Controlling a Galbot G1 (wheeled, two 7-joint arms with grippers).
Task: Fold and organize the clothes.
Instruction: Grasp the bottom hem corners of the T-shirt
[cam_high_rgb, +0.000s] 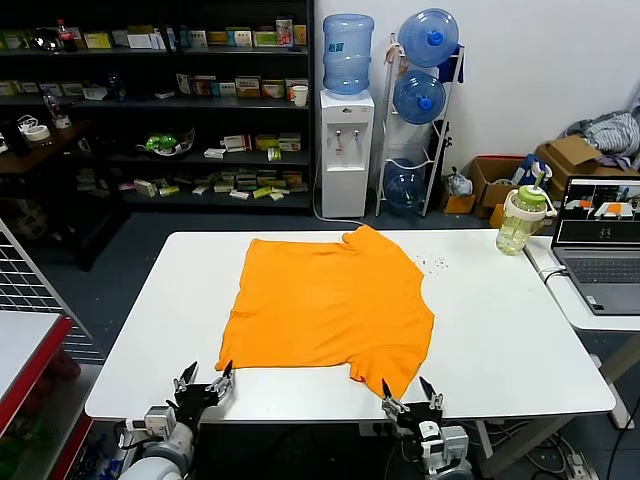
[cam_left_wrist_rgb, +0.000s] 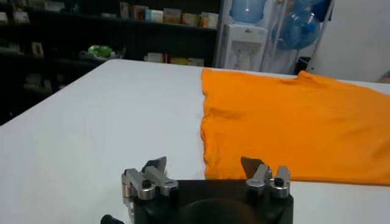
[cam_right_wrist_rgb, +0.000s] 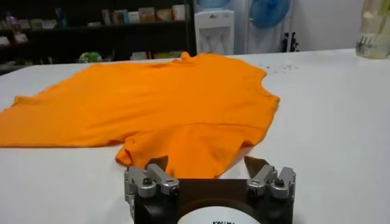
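Observation:
The bright orange T-shirt (cam_high_rgb: 330, 303) lies spread flat on the white table (cam_high_rgb: 510, 330), plain side up, one sleeve near the front edge. It also shows in the left wrist view (cam_left_wrist_rgb: 292, 125) and the right wrist view (cam_right_wrist_rgb: 170, 103). My left gripper (cam_high_rgb: 205, 381) is open and empty at the table's front edge, just left of the shirt's near corner; in its own view (cam_left_wrist_rgb: 205, 165) the jaws stand wide apart. My right gripper (cam_high_rgb: 410, 393) is open and empty at the front edge, right before the near sleeve (cam_right_wrist_rgb: 183, 152), its jaws wide apart in its own view (cam_right_wrist_rgb: 207, 165).
A green-lidded bottle (cam_high_rgb: 522, 222) stands on the white table's far right corner and a laptop (cam_high_rgb: 598, 245) at the right on a side table. A water dispenser (cam_high_rgb: 345, 150), bottle rack and shelves stand behind. A red-edged wire rack (cam_high_rgb: 30, 330) is at the left. Small specks (cam_high_rgb: 437, 264) lie beside the shirt.

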